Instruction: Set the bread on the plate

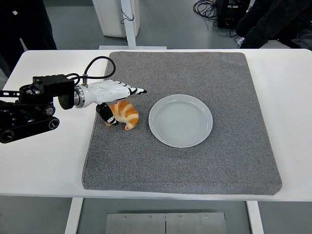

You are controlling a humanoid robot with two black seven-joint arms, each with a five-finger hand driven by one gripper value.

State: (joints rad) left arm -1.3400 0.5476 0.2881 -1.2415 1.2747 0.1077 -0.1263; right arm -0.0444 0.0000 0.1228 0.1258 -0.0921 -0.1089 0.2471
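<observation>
A golden croissant (pixel 126 114) lies on the grey mat (pixel 195 165), left of the empty pale plate (pixel 181 120). My left hand (pixel 115 97) is low over the croissant. Its white fingers (pixel 127 89) stretch flat over the croissant's far side and its black thumb (pixel 106 114) touches the croissant's left end. The fingers are straight and have not closed on the bread. The right arm is out of view.
The grey mat covers most of the white table (pixel 44 161). A white post (pixel 129 22) and dark cables (pixel 207 7) stand beyond the far edge. Dark clothing of people (pixel 273 22) shows at the top corners.
</observation>
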